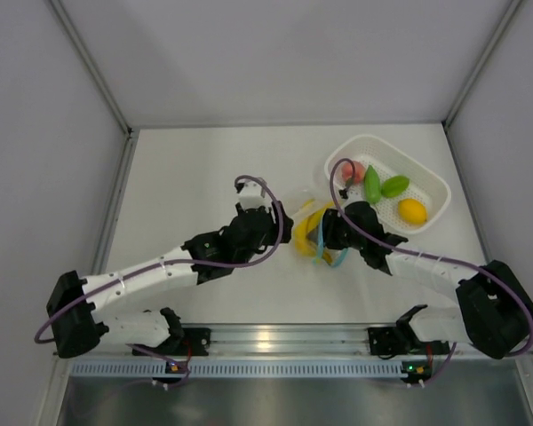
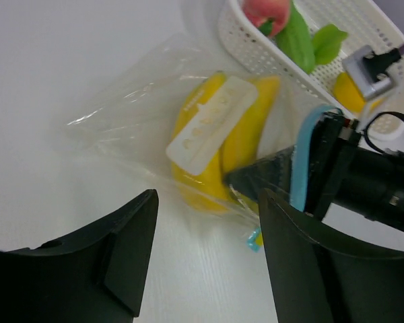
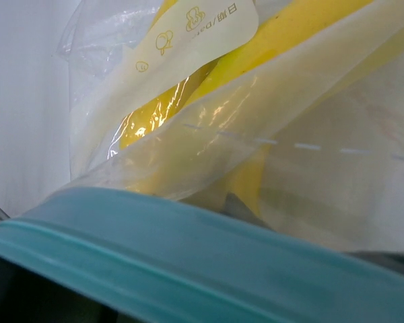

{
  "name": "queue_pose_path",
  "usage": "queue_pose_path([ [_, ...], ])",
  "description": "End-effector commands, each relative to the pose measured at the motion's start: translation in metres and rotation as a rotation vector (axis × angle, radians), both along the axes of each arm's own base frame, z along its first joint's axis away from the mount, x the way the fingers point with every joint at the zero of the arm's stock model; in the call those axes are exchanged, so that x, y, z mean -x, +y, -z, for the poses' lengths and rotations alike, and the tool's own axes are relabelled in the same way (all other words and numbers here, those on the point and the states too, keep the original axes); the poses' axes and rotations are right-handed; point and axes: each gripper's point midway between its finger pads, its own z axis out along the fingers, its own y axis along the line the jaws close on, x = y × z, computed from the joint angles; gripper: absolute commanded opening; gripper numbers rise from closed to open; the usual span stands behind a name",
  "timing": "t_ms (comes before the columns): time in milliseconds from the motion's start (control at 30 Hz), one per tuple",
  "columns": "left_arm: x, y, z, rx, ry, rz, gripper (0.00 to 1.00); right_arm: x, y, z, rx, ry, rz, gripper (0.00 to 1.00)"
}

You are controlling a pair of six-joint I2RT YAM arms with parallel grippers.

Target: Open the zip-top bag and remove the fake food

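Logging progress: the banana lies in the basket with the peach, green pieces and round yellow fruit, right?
No: the banana is inside the bag on the table, beside the basket, per the left wrist view. The rest is right.

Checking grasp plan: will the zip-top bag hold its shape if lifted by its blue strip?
Likely floppy: the zip-top bag is thin, wrinkled film. The banana bunch inside would probably slide to its low end. Its glossy surface may be slippery.

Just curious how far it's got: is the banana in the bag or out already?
Inside. The banana shows through the bag's clear film, which wraps it in both wrist views.
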Motion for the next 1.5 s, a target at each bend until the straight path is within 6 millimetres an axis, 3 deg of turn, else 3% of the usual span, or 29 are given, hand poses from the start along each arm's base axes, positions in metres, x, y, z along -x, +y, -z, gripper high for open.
queue_pose_path([
  [0, 0.011, -0.043, -0.017, -0.051, -0.041, 0.189, 0.66, 0.007, -0.008, 0.005, 0.049, 0.007, 0.003, 0.32],
  [167, 0.033, -0.098, -0.014, -0.061, -0.072, 0.396, 0.72, 0.008, -0.004, -0.003, 0.033, -0.005, -0.025, 0.32],
  [367, 0.036, -0.114, -0.002, -0.047, -0.065, 0.432, 0.69, 0.011, -0.002, -0.006, 0.027, -0.006, -0.033, 0.33],
  [400, 0.033, -0.118, -0.008, -0.022, -0.083, 0.426, 0.69, 0.011, -0.002, -0.007, 0.027, -0.009, -0.036, 0.32],
  [600, 0.020, -0.115, 0.001, -0.038, -0.077, 0.338, 0.65, 0.014, -0.005, -0.010, 0.030, -0.009, -0.022, 0.32],
  [833, 0.033, -0.122, 0.019, -0.123, -0.093, 0.372, 0.78, 0.005, -0.013, -0.012, 0.052, 0.024, 0.068, 0.32],
  [867, 0.041, -0.125, 0.022, -0.161, -0.117, 0.391, 0.78, 0.003, -0.013, -0.013, 0.058, 0.026, 0.079, 0.33],
  [1033, 0.045, -0.118, 0.041, -0.245, -0.140, 0.327, 0.75, -0.001, -0.013, -0.016, 0.048, 0.035, 0.107, 0.32],
  [1233, 0.058, -0.119, 0.039, -0.198, -0.172, 0.329, 0.74, -0.006, -0.008, -0.016, 0.057, 0.047, 0.106, 0.33],
  [1467, 0.037, -0.099, 0.044, -0.253, -0.207, 0.157, 0.74, -0.002, -0.002, -0.026, -0.003, 0.048, 0.092, 0.32],
])
